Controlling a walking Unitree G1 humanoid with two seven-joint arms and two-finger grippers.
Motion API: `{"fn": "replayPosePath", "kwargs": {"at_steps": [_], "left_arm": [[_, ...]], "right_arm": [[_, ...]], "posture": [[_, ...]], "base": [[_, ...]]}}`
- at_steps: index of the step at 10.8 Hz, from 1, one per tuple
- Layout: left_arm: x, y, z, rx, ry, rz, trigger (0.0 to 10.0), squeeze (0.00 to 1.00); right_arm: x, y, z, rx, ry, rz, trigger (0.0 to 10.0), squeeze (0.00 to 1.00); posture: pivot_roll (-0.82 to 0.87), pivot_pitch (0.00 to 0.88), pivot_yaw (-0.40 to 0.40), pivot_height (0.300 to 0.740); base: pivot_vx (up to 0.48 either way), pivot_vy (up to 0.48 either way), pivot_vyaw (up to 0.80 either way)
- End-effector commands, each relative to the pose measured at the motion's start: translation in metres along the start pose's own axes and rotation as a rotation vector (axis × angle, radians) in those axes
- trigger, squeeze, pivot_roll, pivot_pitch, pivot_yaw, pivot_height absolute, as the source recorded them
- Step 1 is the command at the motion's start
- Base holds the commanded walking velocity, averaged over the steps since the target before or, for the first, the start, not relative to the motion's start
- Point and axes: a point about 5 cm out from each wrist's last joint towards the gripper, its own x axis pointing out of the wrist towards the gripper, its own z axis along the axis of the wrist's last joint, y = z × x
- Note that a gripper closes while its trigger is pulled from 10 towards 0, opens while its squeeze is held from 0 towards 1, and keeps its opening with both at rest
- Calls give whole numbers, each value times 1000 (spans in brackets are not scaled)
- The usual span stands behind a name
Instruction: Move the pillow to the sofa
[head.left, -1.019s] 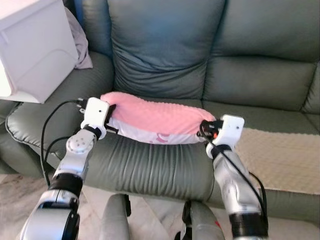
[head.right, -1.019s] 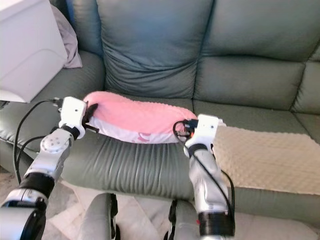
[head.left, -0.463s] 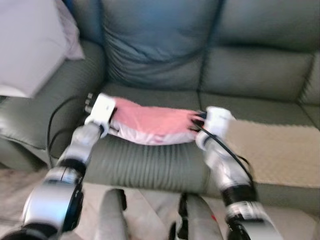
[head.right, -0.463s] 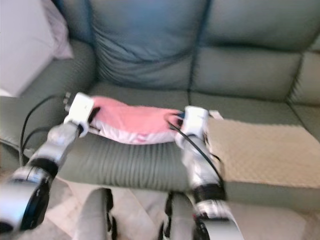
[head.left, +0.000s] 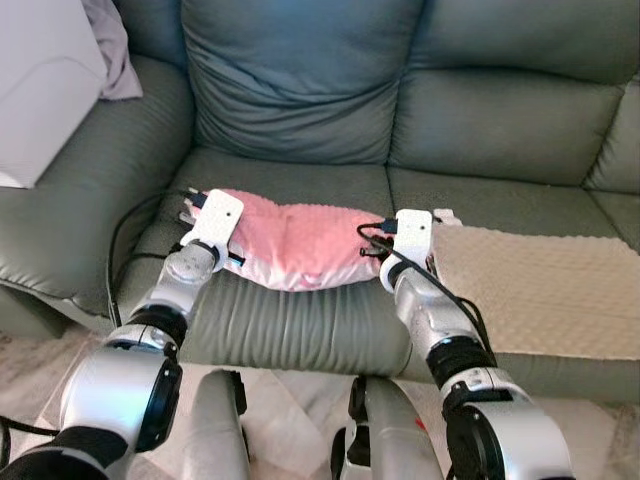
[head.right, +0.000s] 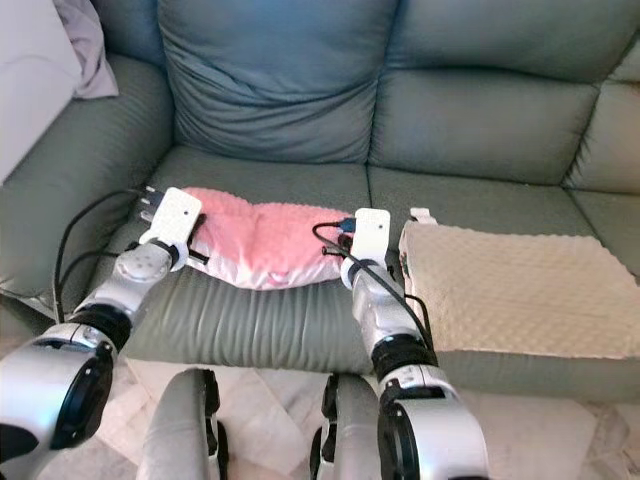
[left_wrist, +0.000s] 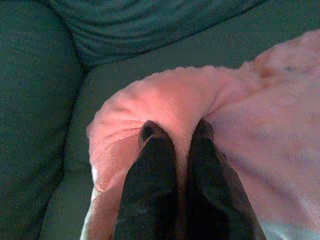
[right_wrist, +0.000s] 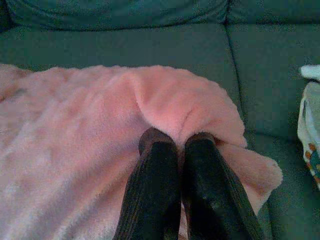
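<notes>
Pink fuzzy pillow (head.left: 295, 240) lies on the grey-green sofa (head.left: 300, 100) seat cushion, near its front edge. Left gripper (left_wrist: 175, 131) has its jaws pinched together on one end, right gripper (right_wrist: 175, 136) clamps the other. Beige blanket (head.left: 540, 285) sits just beside; open cushion behind.

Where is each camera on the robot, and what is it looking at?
Eye views: on the head, looking down at the sofa; both silver arms show.
Left wrist view: along the left gripper, pinching the pink pillow.
Right wrist view: along the right gripper, pinching the same pillow.
Shared: all see the pillow on the sofa.
</notes>
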Motion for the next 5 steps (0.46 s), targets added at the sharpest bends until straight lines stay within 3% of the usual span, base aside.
{"fn": "replayPosePath", "kwargs": {"at_steps": [1, 2, 3, 5], "left_arm": [[-1, 3, -4, 3, 23, 22, 10000, 0], [-3, 5, -12, -12, 47, 35, 10000, 384], [-4, 6, -14, -17, 54, 37, 10000, 1000], [-4, 6, -16, 2, 67, 52, 10000, 1000]], "right_arm": [[1, 2, 2, -21, -7, 19, 10000, 0], [2, 4, -1, -6, -2, 33, 10000, 0], [3, 4, -2, -8, 2, 36, 10000, 1000], [4, 2, -3, -2, 2, 24, 10000, 1000]], "posture": [[-86, 169, -82, 627], [-90, 167, -86, 627], [-95, 165, -89, 627], [-98, 156, -92, 627]], "base": [[0, 0, 0], [0, 0, 0], [0, 0, 0], [0, 0, 0]]}}
